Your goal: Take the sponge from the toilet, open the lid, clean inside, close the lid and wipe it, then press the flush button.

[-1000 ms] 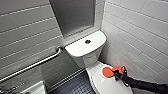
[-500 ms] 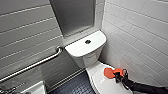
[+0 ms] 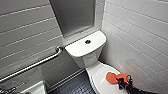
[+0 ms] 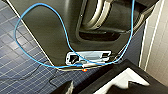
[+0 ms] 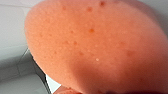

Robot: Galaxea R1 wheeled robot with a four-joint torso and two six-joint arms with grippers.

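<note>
- The toilet (image 3: 86, 53) stood against the tiled back wall, its tank below a grey recess (image 3: 75, 15) and its bowl beside the white-tiled side wall (image 3: 140, 37).
- The lid (image 3: 100, 75) lay shut over the bowl.
- The sponge (image 3: 111, 77) was over the far side of the lid from the grab bar, near the side wall; whether it touched the lid could not be told.
- The right gripper (image 3: 119, 79) came in from the lower right of the head view, its fingers pinching the edge of the sponge.
- In the right wrist view the sponge (image 5: 100, 47) sat very close to the camera, with white ceramic behind it.
- The flush button (image 3: 87, 41) sat in the middle of the flat tank cover (image 3: 77, 47), well apart from the sponge.
- A metal grab bar (image 3: 37, 63) ran aslant along the wall beside the tank.
- The floor (image 3: 75, 87) was dark blue small tile.
- In the left wrist view a blue cable (image 4: 62, 27) looped across the robot's dark body above that tile.
- Whether the left gripper (image 4: 100, 88) was spread or closed could not be told.
</note>
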